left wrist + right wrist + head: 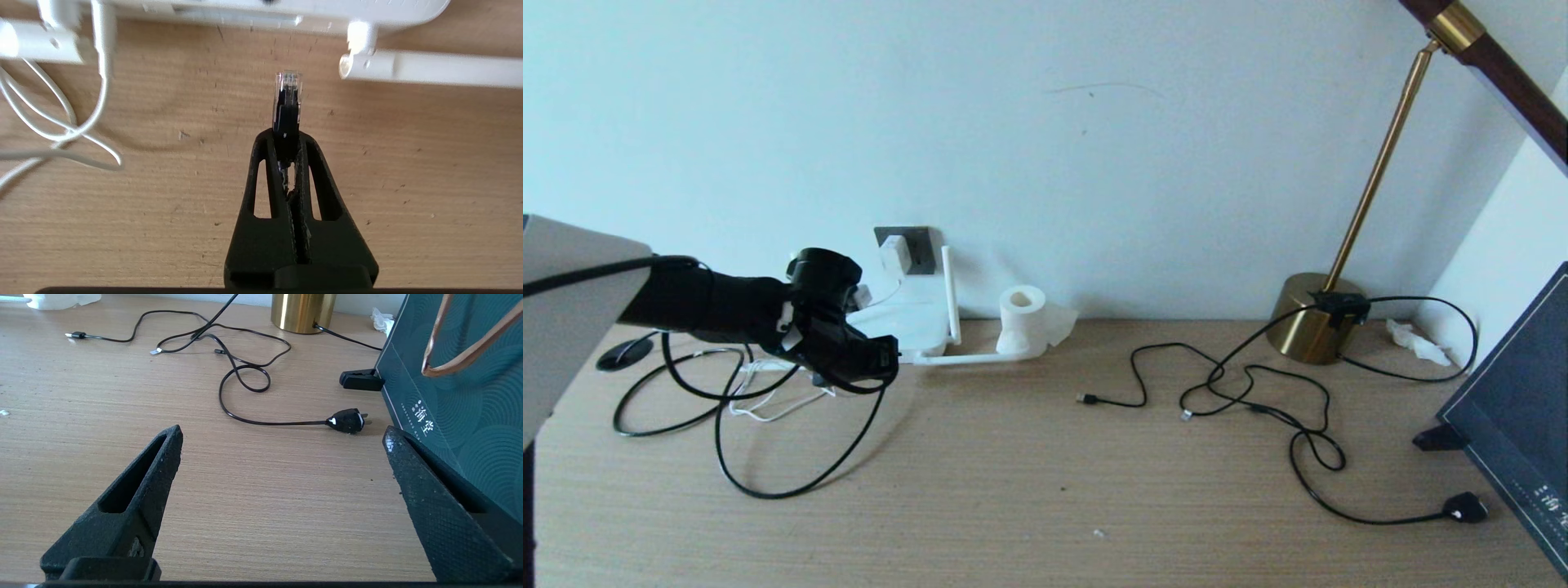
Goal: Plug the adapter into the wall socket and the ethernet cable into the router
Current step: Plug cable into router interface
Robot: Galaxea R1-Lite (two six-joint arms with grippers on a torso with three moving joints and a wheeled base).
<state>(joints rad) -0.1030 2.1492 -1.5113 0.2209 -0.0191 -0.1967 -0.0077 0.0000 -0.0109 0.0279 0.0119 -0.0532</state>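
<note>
Left pincer (287, 141) hides ethernet cable (287, 96) behind plug.

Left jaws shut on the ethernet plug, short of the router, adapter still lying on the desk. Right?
Not quite. The adapter is already in the wall socket, as the head view shows. The rest holds: left gripper is shut on the ethernet plug, short of the router.

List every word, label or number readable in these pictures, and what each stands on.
"海" and "堂": two pale Chinese characters, one above the other, on the dark teal board, read tentatively in the right wrist view.
Smaller print beside those characters: too small to read.
The same print on the board in the head view: too blurred to read.
Router, adapter, wall socket, lamp base: no readable text.
</note>
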